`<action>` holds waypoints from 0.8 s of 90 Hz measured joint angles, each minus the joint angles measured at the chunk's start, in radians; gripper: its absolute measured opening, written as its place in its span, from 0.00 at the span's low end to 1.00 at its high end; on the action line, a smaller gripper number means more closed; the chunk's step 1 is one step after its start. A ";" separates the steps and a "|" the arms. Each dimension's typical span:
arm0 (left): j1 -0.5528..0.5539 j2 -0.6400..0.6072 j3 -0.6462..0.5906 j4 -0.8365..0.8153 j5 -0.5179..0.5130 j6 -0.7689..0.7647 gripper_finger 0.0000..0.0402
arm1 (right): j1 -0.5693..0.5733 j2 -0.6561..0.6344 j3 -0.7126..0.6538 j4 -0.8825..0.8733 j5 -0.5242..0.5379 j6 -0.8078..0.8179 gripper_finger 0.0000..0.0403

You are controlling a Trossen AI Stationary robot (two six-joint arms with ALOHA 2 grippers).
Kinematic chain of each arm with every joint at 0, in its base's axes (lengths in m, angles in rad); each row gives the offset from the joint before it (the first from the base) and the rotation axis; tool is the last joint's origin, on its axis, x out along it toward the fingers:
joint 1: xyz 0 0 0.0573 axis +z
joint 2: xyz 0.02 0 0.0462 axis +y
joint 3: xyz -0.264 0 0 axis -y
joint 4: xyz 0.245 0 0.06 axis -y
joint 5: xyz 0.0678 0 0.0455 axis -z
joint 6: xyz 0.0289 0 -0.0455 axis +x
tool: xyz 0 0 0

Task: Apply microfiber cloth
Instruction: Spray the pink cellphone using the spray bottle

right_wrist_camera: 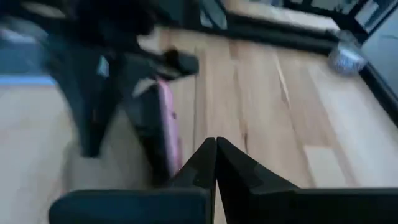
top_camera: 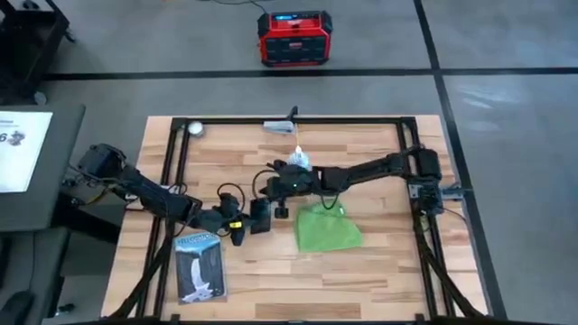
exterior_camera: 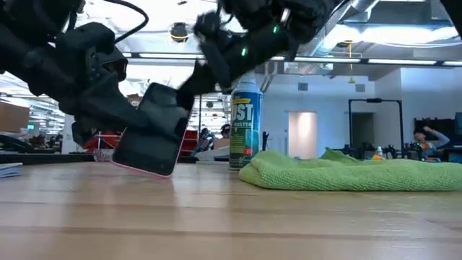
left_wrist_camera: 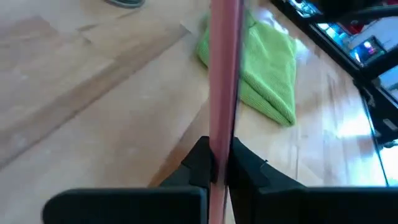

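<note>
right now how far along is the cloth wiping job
Done: the left gripper is shut on the pink phone, tilted, one edge on the table. In hand: the right gripper, shut and empty, is near the phone. Left: the microfiber cloth lies untouched; picking it up and wiping remain.

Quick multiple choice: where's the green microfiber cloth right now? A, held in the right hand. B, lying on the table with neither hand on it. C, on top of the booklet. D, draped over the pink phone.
B: the microfiber cloth lies bunched on the table, while the left hand grips the pink phone and the right hand is shut and empty.
</note>
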 joint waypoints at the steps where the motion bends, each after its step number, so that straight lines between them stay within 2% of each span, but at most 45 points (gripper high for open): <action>1: 0.000 0.000 0.000 -0.001 -0.009 0.002 0.01 | 0.002 -0.006 0.000 0.000 0.000 -0.002 0.00; 20: -0.001 -0.025 -0.002 -0.008 -0.089 0.069 0.01 | 0.064 -0.101 -0.001 -0.050 -0.007 -0.070 0.00; 30: -0.001 -0.061 -0.003 -0.049 -0.148 0.111 0.01 | 0.092 -0.116 -0.001 -0.080 -0.007 -0.094 0.05; 49: 0.011 -0.185 -0.002 -0.220 -0.228 0.129 0.01 | 0.109 -0.117 -0.002 -0.089 -0.002 -0.097 0.26; 72: 0.056 -0.324 -0.002 -0.395 -0.290 0.177 0.01 | 0.109 -0.132 -0.003 -0.106 0.084 -0.096 0.56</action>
